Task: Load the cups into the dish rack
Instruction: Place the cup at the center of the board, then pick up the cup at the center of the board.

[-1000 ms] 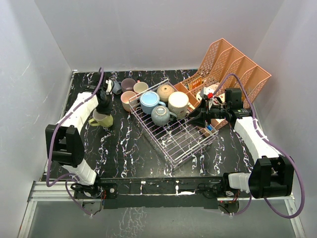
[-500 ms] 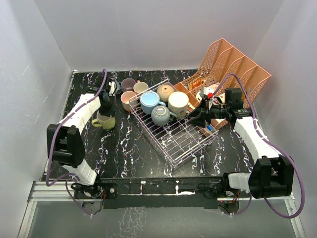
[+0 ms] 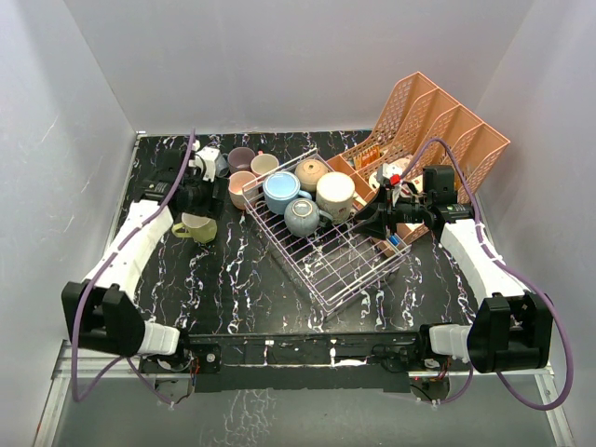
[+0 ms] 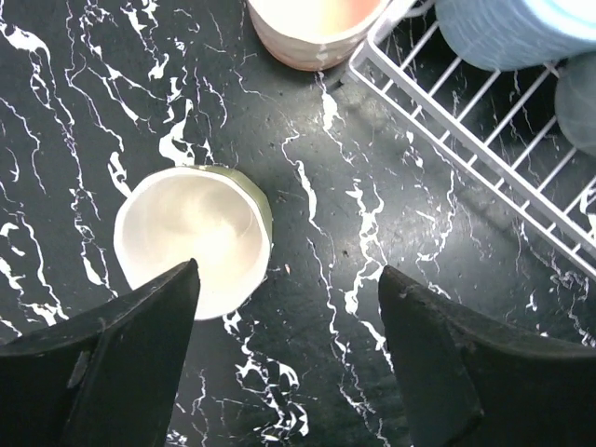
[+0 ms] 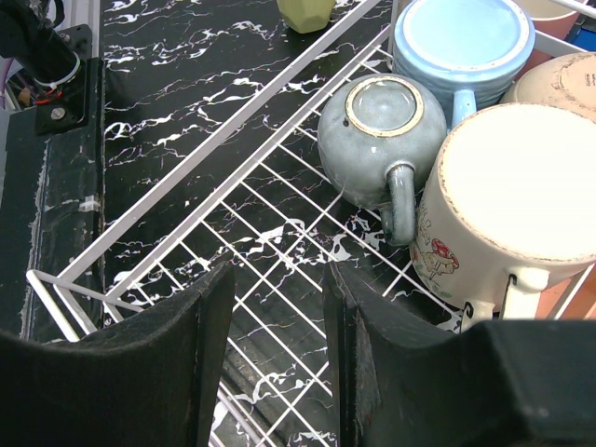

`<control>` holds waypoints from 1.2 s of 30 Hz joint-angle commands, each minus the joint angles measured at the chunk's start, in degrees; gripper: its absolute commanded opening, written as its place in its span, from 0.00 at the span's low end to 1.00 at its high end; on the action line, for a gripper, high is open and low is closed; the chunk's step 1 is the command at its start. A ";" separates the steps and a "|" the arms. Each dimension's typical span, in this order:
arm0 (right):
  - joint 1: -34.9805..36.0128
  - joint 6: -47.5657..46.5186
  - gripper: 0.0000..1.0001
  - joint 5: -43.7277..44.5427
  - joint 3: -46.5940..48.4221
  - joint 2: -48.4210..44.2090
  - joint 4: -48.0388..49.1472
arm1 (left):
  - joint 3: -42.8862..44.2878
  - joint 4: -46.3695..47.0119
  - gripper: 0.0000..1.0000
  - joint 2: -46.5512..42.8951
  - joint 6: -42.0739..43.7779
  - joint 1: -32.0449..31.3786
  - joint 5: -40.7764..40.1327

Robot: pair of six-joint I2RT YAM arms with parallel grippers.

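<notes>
A pale green cup [image 3: 196,226] with a white inside [image 4: 194,237] stands upright on the black marble table, left of the dish rack [image 3: 358,265]. My left gripper [image 3: 198,198] hangs open above it. In the left wrist view the left gripper [image 4: 289,279] holds nothing, and its left fingertip [image 4: 172,289] overlaps the cup's rim. A light blue cup [image 3: 281,191], a tan one [image 3: 311,172], a large cream one [image 3: 335,194] and a grey-blue one [image 3: 303,217] sit in the rack's far end. My right gripper [image 3: 369,223] is open over the rack wires [image 5: 233,168], with nothing between its fingers.
Several cups stand on the table behind the rack's left corner: pink [image 3: 242,184], mauve [image 3: 241,158], cream [image 3: 265,164], grey-blue [image 3: 219,164]. A salmon-pink lattice file organiser [image 3: 438,126] lies at the back right, close behind my right wrist. White walls enclose the table.
My left gripper has opened and let go of the green cup, which now stands on the table. The left arm's elbow has dropped toward the near left. The right arm has not moved.
</notes>
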 commanded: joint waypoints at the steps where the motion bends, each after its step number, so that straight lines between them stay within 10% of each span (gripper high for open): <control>1: -0.17 -0.78 0.45 -0.17 0.97 -0.63 1.69 | -4.55 3.58 0.79 -5.32 9.55 -0.13 3.24; 8: -0.17 -0.81 0.45 -0.31 0.90 -0.08 1.72 | -6.50 -0.46 0.78 -2.35 14.64 -0.14 -0.56; 36: -0.22 -1.03 0.45 -0.37 0.85 -0.20 1.56 | -7.05 1.70 0.00 3.16 7.33 -0.17 -0.67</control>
